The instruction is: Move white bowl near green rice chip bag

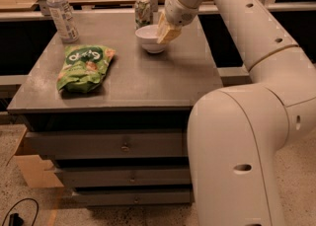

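Observation:
The white bowl is at the back middle of the grey cabinet top, slightly lifted or sliding; I cannot tell which. My gripper reaches down from the arm at the right and is shut on the bowl's right rim, with its tan fingers over the edge. The green rice chip bag lies flat on the left part of the top, about a bowl's width or more to the left of the bowl and nearer the front.
A green-patterned drink can stands just behind the bowl. A clear water bottle stands at the back left corner. My large white arm fills the right side. Drawers sit below the top, and a cardboard box is on the floor at left.

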Available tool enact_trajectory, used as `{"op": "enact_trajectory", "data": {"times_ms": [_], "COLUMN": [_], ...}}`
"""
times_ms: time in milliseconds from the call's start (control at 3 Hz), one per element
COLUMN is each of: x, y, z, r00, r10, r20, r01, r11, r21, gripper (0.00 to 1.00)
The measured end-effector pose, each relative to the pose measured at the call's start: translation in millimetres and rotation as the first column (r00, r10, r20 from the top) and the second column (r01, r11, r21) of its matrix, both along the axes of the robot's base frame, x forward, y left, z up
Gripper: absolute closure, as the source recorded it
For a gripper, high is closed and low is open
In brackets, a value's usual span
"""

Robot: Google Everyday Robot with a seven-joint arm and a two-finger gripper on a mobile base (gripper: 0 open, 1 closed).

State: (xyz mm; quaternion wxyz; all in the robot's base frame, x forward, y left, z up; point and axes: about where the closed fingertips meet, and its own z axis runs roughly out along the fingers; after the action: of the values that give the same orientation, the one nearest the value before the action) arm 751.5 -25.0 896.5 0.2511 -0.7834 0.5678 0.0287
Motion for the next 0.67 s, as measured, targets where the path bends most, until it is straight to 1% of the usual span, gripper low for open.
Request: {"op": "enact_trajectory", "data": {"times_ms": [333, 667], "x": [-11, -31], "y": [31, 58], "z": [2, 5], "r00": [0.9955, 0.9821], "r10": [0.092, 0.181], "r20": [0.02, 0.052], "r01": [-0.093, -0.183], "r11": [0.996, 0.983], "r21": [0.016, 0.025], "gripper": [1.0, 1.0]}}
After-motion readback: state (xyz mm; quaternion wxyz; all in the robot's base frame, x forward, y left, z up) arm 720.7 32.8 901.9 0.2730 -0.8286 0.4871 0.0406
